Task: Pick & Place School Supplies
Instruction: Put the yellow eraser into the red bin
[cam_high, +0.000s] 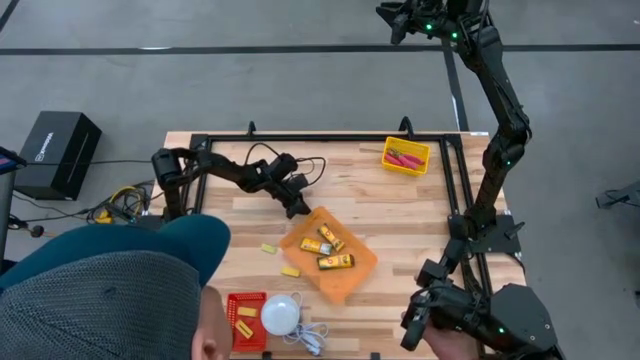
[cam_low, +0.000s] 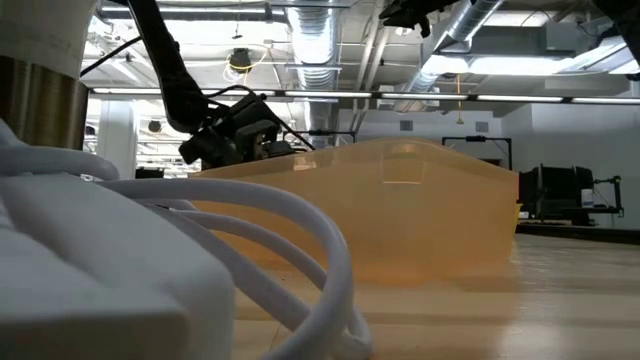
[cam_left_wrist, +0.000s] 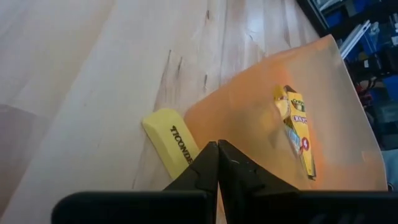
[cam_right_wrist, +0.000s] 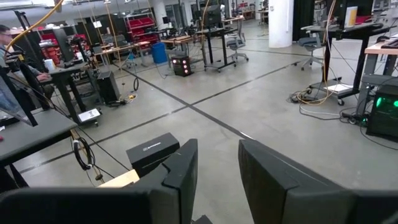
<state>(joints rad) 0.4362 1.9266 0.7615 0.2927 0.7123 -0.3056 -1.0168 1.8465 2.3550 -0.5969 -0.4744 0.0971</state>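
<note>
School supplies are lying spread over the wooden desk (cam_high: 400, 215). Three crayon boxes (cam_high: 327, 248) are sitting in the orange tray (cam_high: 355, 270) near the middle of the desk, one of them showing through the tray's wall in the left wrist view (cam_left_wrist: 297, 134). Two yellow erasers are lying on the bare wood just beside the tray's near-left edge: one (cam_high: 268, 249) a little farther out, the other (cam_high: 290, 271) closer to the tray, and one of them (cam_left_wrist: 171, 144) is showing right against the tray's edge in the left wrist view. More small yellow blocks (cam_high: 243, 322) are sitting in the red bin (cam_high: 232, 302) at the desk's near edge, beside a white dome (cam_high: 281, 314) with a cord (cam_high: 313, 338). Pink stick-shaped things (cam_high: 404, 158) are lying in the yellow bin (cam_high: 423, 163) at the far right of the desk.

The left gripper (cam_high: 297, 209) is hovering at the tray's far-left corner, its fingers (cam_left_wrist: 202, 171) pressed fully together and holding nothing. The right gripper (cam_high: 400, 22) is raised high beyond the desk's far edge, pointing out into the room; its fingers (cam_right_wrist: 180, 171) are standing partly apart with nothing between them.

A person's head in a grey knit cap (cam_high: 90, 305) with a teal brim is filling the near-left corner of the high view.
</note>
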